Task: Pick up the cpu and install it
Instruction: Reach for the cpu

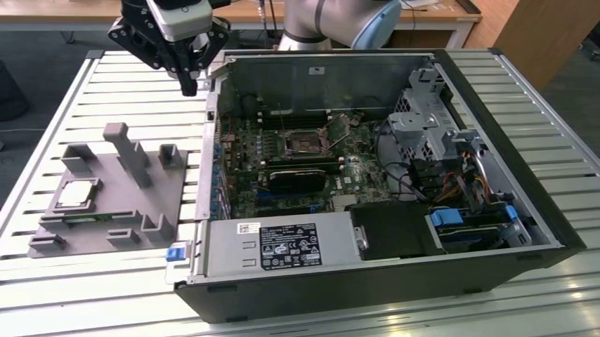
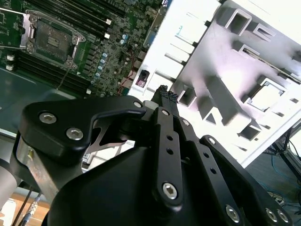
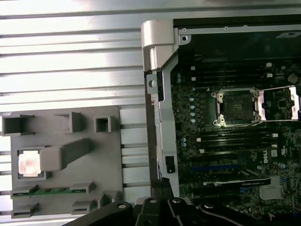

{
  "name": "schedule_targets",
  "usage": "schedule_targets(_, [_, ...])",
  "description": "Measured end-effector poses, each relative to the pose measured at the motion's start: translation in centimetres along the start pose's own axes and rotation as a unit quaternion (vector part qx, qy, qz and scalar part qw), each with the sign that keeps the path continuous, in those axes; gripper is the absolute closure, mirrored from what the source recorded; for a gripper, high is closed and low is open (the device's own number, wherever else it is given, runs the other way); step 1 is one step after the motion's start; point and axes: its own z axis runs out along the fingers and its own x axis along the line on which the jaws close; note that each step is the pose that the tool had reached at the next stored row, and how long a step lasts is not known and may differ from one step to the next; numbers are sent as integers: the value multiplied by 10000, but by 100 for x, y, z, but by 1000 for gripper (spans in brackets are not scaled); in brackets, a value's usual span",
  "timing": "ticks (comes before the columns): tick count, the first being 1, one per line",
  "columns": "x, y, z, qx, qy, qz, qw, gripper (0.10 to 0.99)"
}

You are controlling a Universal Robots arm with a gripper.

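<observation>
cpu [image 1: 77, 193] in grey tray [image 1: 117, 209], upright post [image 1: 131, 156] just beside; gripper [image 1: 188, 90] closed, empty, near case wall [image 1: 212, 112], well apart.

gripper [image 1: 188, 88] hangs in the air at the exterior view's upper left, pointing straight down. Black linkage body, two fingers tip to tip, nothing clamped between them. In both wrist views the fingertips [image 2: 162, 94] [image 3: 162, 181] meet with no visible gap and the ribbed pads touch. No contact with anything. wrist [image 1: 183, 20] sits straight above the gripper body, light grey. arm [image 1: 328, 24] is a silver tube with a light blue joint cap, at the exterior view's top centre.
</observation>
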Motion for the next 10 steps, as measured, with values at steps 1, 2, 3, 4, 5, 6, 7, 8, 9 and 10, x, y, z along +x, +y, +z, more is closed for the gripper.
schedule_targets(1, [5,0,-1,0,0,0,10000,980])
schedule_targets(2, [10,-1,-1,0,0,0,10000,980])
schedule_targets(3, [15,-1,0,0,0,0,10000,980])
schedule_targets(4, [20,-1,-1,0,0,0,10000,980])
schedule_targets(5, [25,-2,-1,0,0,0,10000,980])
schedule_targets(6, [30,-2,-1,0,0,0,10000,980])
schedule_targets(7, [35,-2,-1,0,0,0,10000,980])
schedule_targets(8, [40,-3,-1,0,0,0,10000,980])
schedule_targets(9, [45,-3,-2,0,0,1,10000,980])
schedule_targets(10, [49,-3,-2,0,0,0,10000,980])
